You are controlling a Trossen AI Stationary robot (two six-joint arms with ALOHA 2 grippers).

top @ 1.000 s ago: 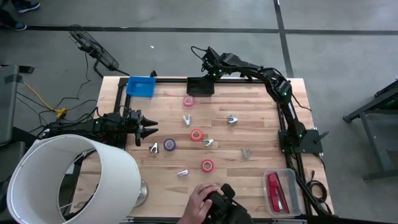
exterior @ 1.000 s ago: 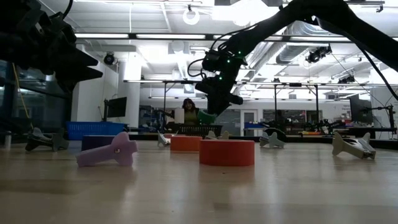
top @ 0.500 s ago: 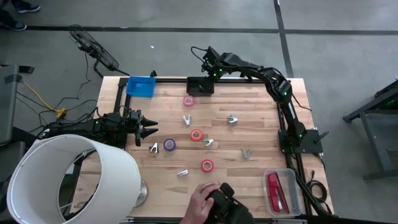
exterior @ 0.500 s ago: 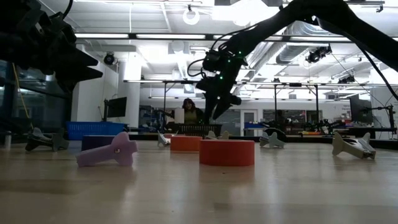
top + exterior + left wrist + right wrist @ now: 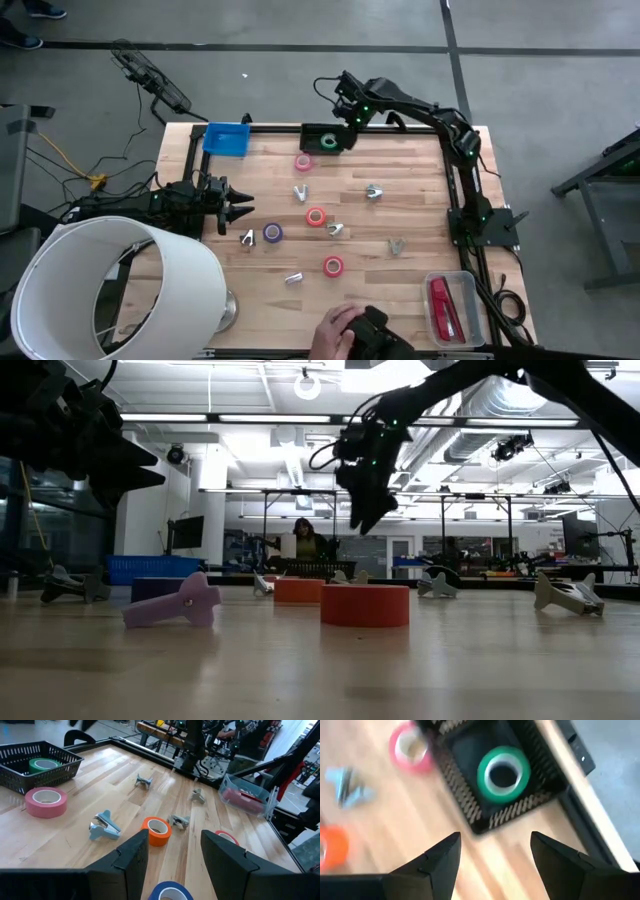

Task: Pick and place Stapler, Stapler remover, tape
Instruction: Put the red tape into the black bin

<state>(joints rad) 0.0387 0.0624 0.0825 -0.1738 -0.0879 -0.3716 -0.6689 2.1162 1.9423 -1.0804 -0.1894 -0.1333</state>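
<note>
The right gripper (image 5: 345, 100) hangs above the worktop's (image 5: 420, 215) far edge, at about 12 o'clock in the overhead view, its fingers spread and empty. Directly beneath it a green tape roll (image 5: 503, 774) lies flat inside the black mesh basket (image 5: 327, 138). The left gripper (image 5: 240, 209) waits at 9 o'clock, partly open, holding nothing.

The stapler (image 5: 442, 306) is already in the clear bin (image 5: 470, 290) at about 5 o'clock. Its long axis runs near-to-far across the worktop, along the bin's own length; I cannot tell which end is the head.

Still loose are a pink roll (image 5: 303, 162) just on the near side of the basket, an orange one (image 5: 315, 216) near the centre, a purple one (image 5: 272, 232) at its 8 o'clock, and a red one (image 5: 333, 265) nearer the front edge, with small clawed staple removers (image 5: 372, 191) scattered among them.

The risks, as I judge them:
- The pink roll sits close beside the basket, so a low approach could clip the rim and shove the basket.
- A remover (image 5: 333, 228) lies just beside the orange roll and could be caught along with it.
- A person's hand (image 5: 335, 330) is at the front edge, at 6 o'clock, close to the red roll.
</note>
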